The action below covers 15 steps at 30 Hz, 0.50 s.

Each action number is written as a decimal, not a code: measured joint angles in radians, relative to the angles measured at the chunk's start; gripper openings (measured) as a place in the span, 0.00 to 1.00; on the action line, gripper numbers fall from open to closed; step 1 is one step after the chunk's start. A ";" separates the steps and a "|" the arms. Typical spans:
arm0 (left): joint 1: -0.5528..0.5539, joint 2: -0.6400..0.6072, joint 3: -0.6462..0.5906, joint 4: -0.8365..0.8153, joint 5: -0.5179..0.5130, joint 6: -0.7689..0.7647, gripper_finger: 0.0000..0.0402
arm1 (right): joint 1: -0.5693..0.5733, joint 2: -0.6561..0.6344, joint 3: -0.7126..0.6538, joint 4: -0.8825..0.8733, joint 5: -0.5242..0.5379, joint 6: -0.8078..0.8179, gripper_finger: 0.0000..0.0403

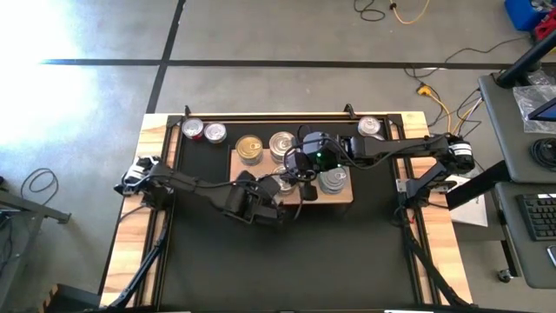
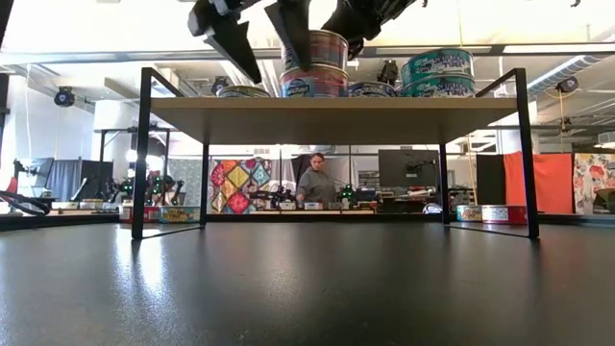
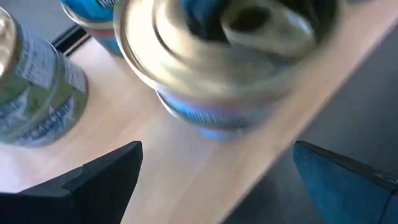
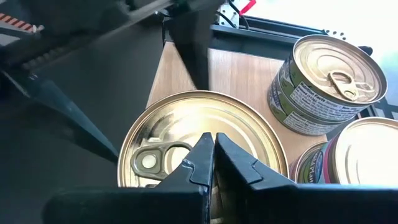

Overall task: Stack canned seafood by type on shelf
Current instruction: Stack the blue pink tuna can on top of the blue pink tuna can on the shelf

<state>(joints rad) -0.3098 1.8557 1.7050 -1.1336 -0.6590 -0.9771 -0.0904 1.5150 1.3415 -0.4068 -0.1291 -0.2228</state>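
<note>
Everything here hangs around the shelf [image 1: 343, 196], the pale wood board on thin black legs sitting on the black mat [image 1: 287, 261] that covers the table [image 1: 152, 139].

The left tool [image 2: 271, 43] is at the shelf's front edge with its fingers spread wide short of a stack of two tins [image 2: 314, 65]. The dark fingertips stand just clear of it, not pinching anything. In the left wrist view that gold-lidded tin [image 3: 230, 56] with its blue label stands beyond the fingertips, right at the edge of the board.

The right tool [image 4: 210, 155] hovers over that same stack with its fingers pressed together, tips just above the gold pull-tab lid [image 4: 199, 134]. I can't tell if they touch it.

More canned seafood on the shelf: a gold-lidded tin [image 1: 249, 148] and a silver one [image 1: 281, 143] along the back edge, and a silver stack [image 1: 333, 180] toward the right end.

Off the shelf, on the mat behind it, two tins [image 1: 203, 131] sit past its left end and another [image 1: 369, 127] past its right end.

Through the shelf legs in the low view, a person [image 2: 315, 181] is at a desk in the room beyond.
</note>
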 joint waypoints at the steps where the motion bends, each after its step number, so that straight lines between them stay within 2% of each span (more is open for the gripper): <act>1: -0.009 0.000 0.000 -0.011 0.005 -0.001 1.00 | 0.000 0.000 0.000 0.000 0.000 0.001 0.03; 9: -0.034 -0.062 0.000 -0.155 -0.023 -0.110 1.00 | 0.000 0.000 0.005 -0.004 0.000 0.015 0.03; 15: -0.019 -0.109 -0.021 -0.193 -0.085 -0.079 0.96 | 0.001 -0.002 0.033 -0.025 0.002 0.021 0.03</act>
<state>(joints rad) -0.3288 1.7463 1.6844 -1.3263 -0.7441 -1.0559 -0.0893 1.5128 1.3746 -0.4320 -0.1274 -0.2021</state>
